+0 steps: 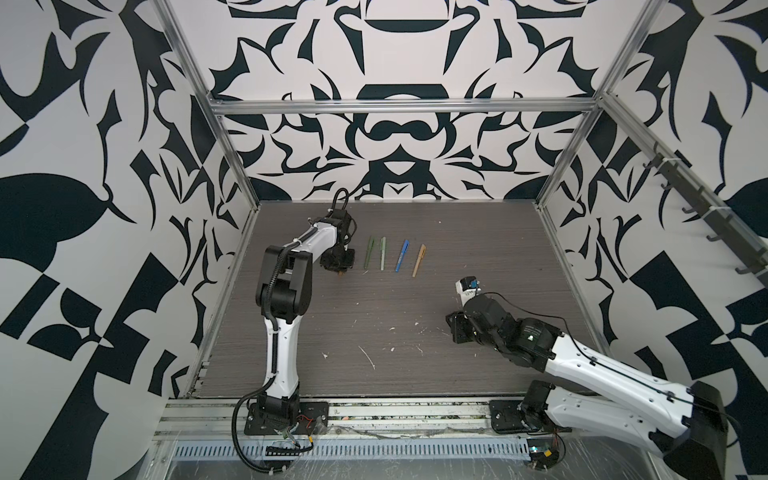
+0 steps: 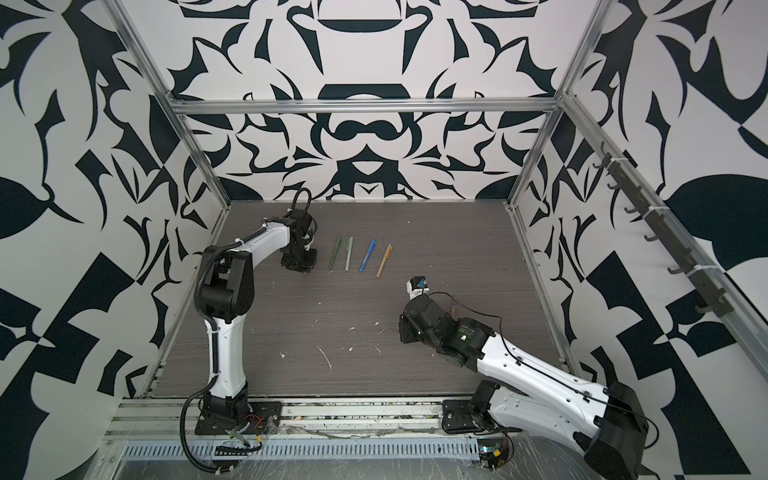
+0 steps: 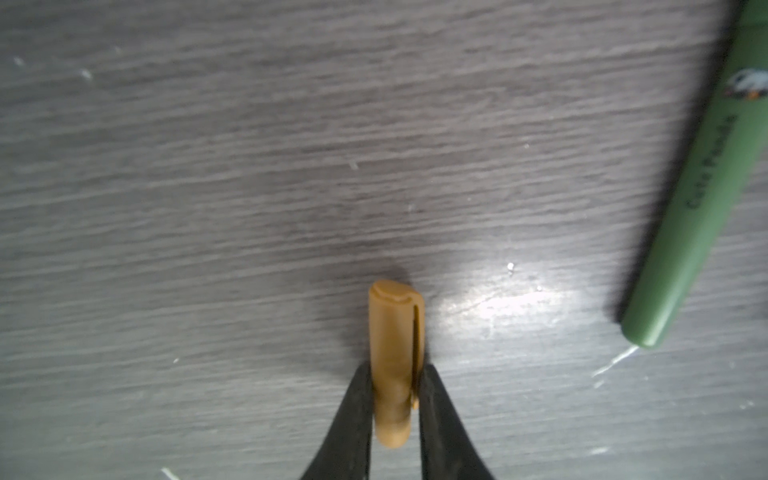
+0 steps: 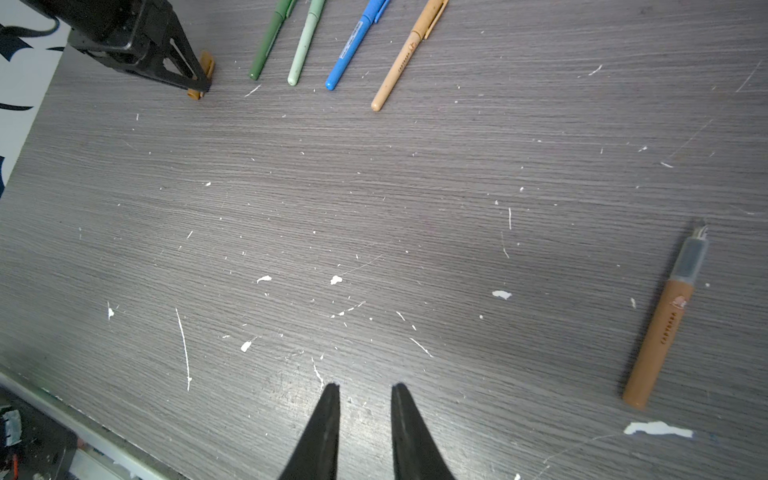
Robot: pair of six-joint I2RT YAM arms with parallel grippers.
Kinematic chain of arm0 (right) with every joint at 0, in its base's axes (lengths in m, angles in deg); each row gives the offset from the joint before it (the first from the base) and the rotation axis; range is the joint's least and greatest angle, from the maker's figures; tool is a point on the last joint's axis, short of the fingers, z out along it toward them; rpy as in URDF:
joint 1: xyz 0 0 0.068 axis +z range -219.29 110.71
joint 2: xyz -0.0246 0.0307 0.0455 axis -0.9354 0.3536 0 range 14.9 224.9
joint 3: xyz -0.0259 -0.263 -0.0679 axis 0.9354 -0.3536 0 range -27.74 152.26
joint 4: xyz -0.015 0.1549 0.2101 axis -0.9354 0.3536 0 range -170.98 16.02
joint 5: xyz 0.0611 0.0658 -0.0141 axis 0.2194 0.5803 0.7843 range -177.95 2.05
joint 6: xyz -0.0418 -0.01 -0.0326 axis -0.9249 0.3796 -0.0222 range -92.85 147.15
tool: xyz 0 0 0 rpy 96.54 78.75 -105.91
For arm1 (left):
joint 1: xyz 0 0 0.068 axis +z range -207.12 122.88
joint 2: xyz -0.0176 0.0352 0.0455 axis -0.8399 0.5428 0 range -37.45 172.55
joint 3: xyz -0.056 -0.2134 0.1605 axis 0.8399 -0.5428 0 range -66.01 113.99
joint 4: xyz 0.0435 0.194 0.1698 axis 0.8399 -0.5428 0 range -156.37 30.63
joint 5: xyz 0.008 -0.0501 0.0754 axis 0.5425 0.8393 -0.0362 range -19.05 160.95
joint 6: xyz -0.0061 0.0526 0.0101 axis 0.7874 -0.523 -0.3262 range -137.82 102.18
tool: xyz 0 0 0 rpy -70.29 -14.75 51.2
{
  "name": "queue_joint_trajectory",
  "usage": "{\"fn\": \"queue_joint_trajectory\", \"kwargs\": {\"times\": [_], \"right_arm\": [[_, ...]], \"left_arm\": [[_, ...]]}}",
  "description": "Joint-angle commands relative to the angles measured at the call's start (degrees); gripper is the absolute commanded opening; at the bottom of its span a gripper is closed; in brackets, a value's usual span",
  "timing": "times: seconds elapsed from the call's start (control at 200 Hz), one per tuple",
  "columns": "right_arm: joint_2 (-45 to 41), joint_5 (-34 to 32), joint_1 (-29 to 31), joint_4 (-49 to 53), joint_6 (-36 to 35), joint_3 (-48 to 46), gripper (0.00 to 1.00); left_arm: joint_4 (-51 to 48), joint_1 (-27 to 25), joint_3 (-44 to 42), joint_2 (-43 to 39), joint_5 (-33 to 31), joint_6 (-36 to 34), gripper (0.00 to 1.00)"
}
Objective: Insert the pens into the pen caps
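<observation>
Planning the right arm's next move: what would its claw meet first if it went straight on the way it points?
Probably the bare table: the right claw, open and empty, has only white flecks ahead. Farther along lies the capped tan pen, though depth is unclear.

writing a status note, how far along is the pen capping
Done: the dark green pen, pale green pen, blue pen and tan pen lie capped in a row. In hand: the left gripper grips the orange-brown cap. Left: the orange-brown pen lies uncapped near the empty right gripper.
</observation>
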Motion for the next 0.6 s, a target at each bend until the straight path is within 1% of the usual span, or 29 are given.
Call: {"fn": "queue_joint_trajectory", "kwargs": {"times": [0.0, 0.435, 0.595], "right_arm": [[-1.18, -0.2, -0.3, -1.16, 0.57, 0.17, 0.25], [-1.53, -0.03, -0.27, -0.63, 0.96, 1.23, 0.26], [-2.35, -0.68, -0.31, 0.16, 0.88, 1.14, 0.26]], "left_arm": [[-0.86, -0.33, -1.8, -0.45, 1.25, 0.96, 0.2], [-0.86, -0.88, -4.84, -6.6, 3.13, 1.93, 0.22], [-0.2, -3.23, -7.92, -9.91, 4.35, 3.73, 0.22]]}}
